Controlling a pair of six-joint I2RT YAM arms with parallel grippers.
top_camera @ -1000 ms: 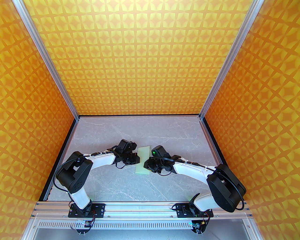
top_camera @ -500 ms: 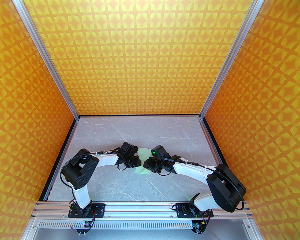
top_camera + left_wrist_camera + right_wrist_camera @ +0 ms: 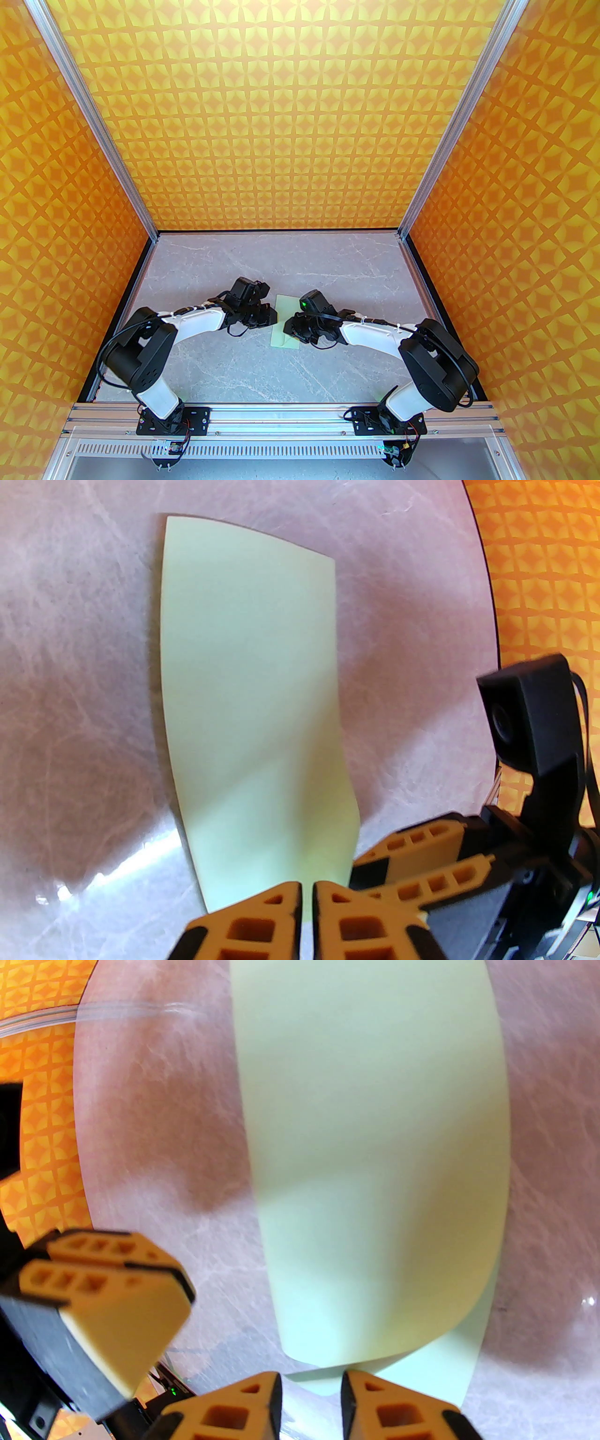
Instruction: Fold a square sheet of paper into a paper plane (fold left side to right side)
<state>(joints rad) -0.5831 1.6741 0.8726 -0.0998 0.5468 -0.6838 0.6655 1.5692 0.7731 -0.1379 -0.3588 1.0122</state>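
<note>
The square sheet of paper (image 3: 281, 338) lies on the table, folded into a narrow pale mint-green strip (image 3: 248, 677). At the near end its upper layer (image 3: 375, 1185) bows up off the lower one. My left gripper (image 3: 273, 318) sits at the strip's left edge, its fingertips (image 3: 307, 902) together but for a thin slit, over the paper's near edge. My right gripper (image 3: 287, 329) is at the strip's right edge, its fingers (image 3: 311, 1396) a small gap apart, with the lower layer's edge showing in that gap. The left gripper's fingers (image 3: 108, 1278) look pressed together from the right wrist. No paper plane shape has formed.
The grey marble table (image 3: 300, 375) is walled by orange patterned panels (image 3: 281, 117) at the back and on both sides. Both arms' elbows bow outward toward the side walls. The right wrist camera housing (image 3: 529, 714) stands close beside the paper.
The left gripper pushed right onto the paper, then drew back to its left edge. The right arm's elbow swung inward and its gripper edged slightly left.
</note>
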